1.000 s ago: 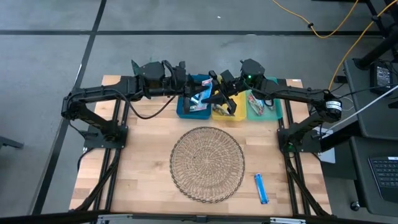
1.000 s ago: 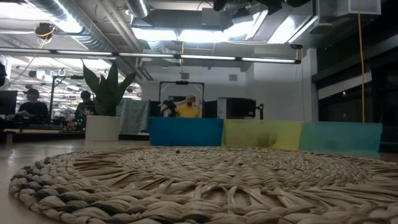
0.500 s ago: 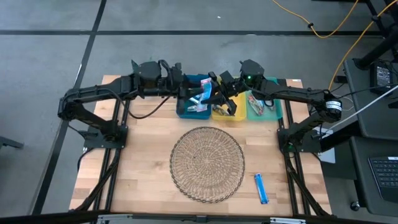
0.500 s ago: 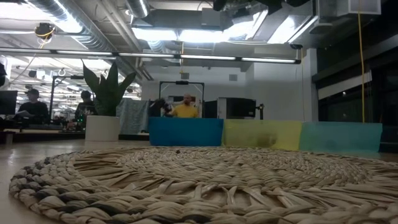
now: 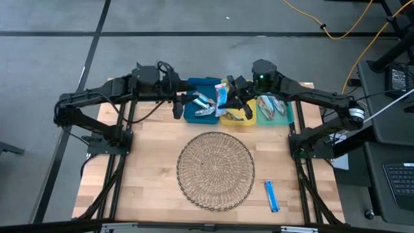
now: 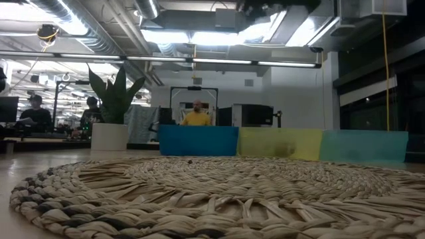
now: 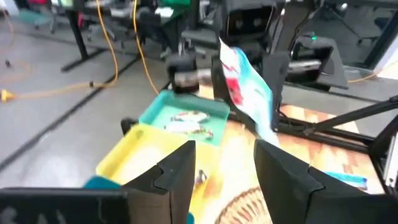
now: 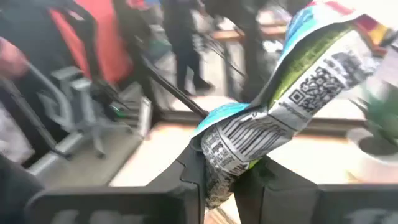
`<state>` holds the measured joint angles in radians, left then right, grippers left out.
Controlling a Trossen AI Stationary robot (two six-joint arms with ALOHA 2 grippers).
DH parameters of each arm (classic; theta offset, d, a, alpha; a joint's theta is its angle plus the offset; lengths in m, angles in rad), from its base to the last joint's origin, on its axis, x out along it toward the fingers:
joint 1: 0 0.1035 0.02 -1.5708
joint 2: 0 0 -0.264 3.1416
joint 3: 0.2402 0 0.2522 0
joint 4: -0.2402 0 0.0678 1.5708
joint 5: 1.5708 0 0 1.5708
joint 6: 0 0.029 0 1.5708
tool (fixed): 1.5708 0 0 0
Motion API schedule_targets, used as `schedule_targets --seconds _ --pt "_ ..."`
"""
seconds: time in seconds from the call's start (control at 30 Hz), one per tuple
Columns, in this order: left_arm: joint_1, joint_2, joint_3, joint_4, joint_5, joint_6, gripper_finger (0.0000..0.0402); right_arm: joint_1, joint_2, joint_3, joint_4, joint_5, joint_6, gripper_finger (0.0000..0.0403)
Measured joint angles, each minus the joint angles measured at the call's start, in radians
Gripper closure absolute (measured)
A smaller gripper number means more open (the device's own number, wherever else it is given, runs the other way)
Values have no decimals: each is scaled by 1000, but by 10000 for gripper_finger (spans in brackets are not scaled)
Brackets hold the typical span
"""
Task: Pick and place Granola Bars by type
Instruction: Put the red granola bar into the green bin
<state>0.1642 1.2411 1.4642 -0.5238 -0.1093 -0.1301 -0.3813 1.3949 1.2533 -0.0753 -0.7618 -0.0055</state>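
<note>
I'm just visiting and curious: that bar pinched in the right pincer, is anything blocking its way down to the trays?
Nothing visible does. The right pincer holds a granola bar above the seam between the blue tray and the yellow tray. The left pincer is open and sits off the blue tray's outer edge, not under the bar.

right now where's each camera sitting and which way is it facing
High view: above the table, looking straight down; both arms show, the left gripper open beside the blue tray, the right gripper holding a granola bar.
Low view: at table-top height, looking level across the wicker mat at the tray walls and room.
Left wrist view: past its own open fingers toward the trays and the right arm.
Right wrist view: past its own fingers, shut on the bar.
Shared: high and both wrist views show the held bar.
</note>
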Motion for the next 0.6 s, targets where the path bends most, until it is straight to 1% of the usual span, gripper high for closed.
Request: schedule_targets --seconds 0.17,0.3,0.47,0.6 --pt "-8 7 -45 -11 -2 -65 248 -38 -94 0 -284 172 -127 340" --pt "-19 18 -80 -1 -6 -102 247 -71 -163 0 -481 316 -162 344" --pt "-31 40 -133 42 -4 -143 251 -117 -240 0 -680 420 -165 345" --pt "-47 79 -136 50 -6 -148 251 -155 -295 0 -817 511 -168 337"
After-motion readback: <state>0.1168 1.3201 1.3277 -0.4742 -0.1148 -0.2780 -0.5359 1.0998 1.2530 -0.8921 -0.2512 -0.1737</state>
